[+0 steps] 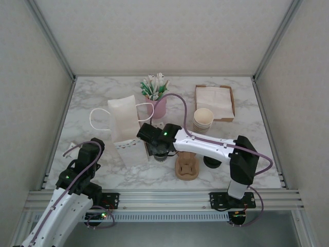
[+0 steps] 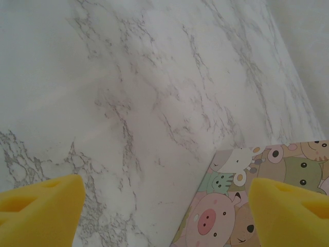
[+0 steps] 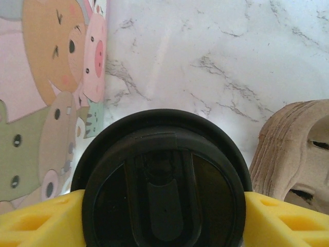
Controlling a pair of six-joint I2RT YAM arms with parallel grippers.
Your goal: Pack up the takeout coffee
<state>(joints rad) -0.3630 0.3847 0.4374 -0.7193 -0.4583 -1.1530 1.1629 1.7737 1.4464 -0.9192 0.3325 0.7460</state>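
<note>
**Takeout coffee [image 3: 162, 180] clamped beside the paper bag [image 3: 46, 103]**

Black-lidded cup standing on the marble counter [image 3: 205, 51], just right of the cartoon-animal bag. Closed on it from both sides: right end effector [image 3: 163, 206]. Farther right of the bag, a cardboard cup carrier [image 3: 295, 154]. Left of the bag, left end effector [image 2: 164, 211], yellow fingers wide apart, empty, above the counter.

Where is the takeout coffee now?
In the right wrist view the takeout coffee sits between the fingers of the right hand, with the paper bag to its left and the cardboard carrier to its right.
</note>
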